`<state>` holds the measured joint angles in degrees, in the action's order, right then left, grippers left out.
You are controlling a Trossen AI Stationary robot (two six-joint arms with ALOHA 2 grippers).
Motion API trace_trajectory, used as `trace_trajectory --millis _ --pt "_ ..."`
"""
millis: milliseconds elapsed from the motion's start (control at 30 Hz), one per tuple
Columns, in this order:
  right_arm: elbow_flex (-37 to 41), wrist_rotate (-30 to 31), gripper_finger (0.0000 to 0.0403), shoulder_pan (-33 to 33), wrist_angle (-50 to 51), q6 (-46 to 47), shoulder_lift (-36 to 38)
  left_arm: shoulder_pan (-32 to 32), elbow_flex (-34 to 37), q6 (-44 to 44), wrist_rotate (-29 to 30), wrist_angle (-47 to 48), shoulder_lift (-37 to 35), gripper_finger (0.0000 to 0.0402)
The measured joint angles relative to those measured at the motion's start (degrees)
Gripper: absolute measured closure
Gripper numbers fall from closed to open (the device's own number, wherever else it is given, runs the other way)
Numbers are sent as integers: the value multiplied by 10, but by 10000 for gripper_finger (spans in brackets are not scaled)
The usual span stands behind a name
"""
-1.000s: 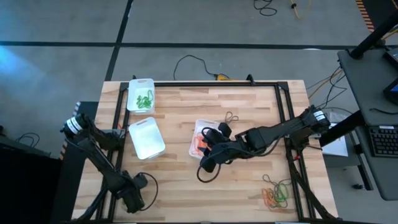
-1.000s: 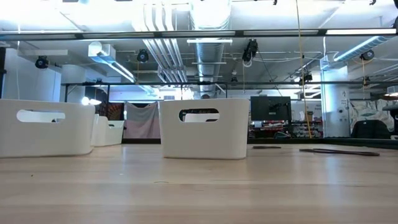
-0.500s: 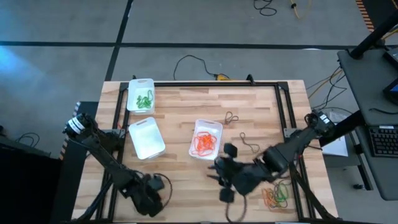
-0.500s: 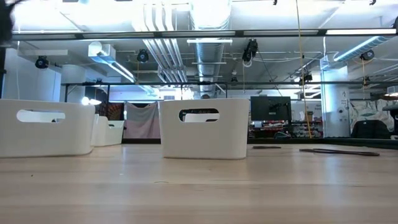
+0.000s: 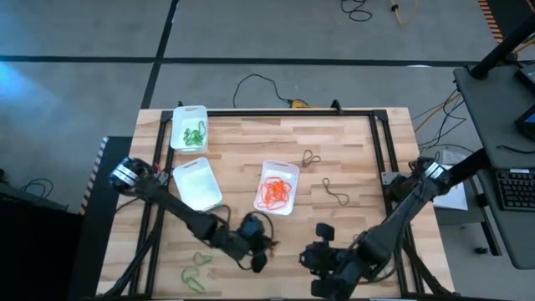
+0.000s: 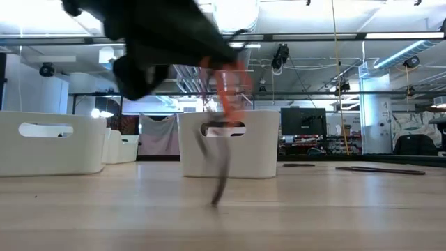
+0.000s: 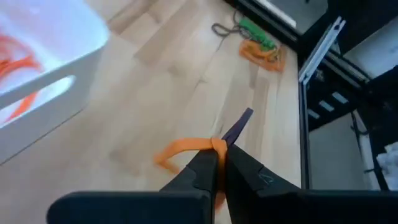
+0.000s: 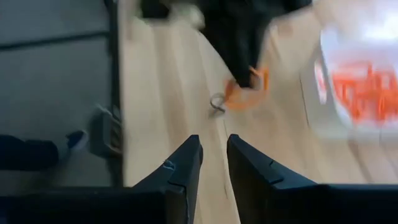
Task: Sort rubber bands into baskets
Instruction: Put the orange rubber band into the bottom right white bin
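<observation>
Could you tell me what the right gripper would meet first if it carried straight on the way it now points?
Probably the left gripper, which is shut on an orange rubber band; both lie straight ahead of the right gripper, though the depth is unclear.

1. Left arm [image 5: 180,213]: slender black links with bulkier black joint housings; a silver-grey ribbed collar with a dark band at the base joint.
2. Left gripper [image 7: 217,155]: two matte black fingers, flat-sided and wedge-shaped, tapering to narrow tips; a broad black crossbar behind them; a faint pale mark on one finger's upper face.
3. Right arm [image 5: 401,213]: the same black links and joints; a matching silver-and-dark banded collar at the base.
4. Right gripper [image 8: 214,155]: two black tapered fingers with bevelled edges, a small light scuff or marking on each; a black bar behind.
</observation>
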<state>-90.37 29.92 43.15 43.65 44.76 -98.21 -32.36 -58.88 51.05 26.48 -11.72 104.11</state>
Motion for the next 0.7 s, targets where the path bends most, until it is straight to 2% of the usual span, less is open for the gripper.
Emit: trace_trajectory --millis 167,300,433,533,633,700 --pt "49 -6 313 18 -26 64 -45 1 -69 -4 -7 -2 86 395" --pt "65 -32 283 21 -59 92 -86 2 -125 8 -45 55 123 363" --pt "63 -34 252 16 -75 93 -121 -2 -181 9 -47 233 125 314" --pt "56 -34 236 5 -81 91 -138 -6 -212 17 -27 373 121 279" --pt "56 -34 229 -11 -94 81 -152 -9 -227 42 -15 467 121 256" --pt "56 -34 228 -22 -96 78 -158 -12 -224 54 -15 489 121 251"
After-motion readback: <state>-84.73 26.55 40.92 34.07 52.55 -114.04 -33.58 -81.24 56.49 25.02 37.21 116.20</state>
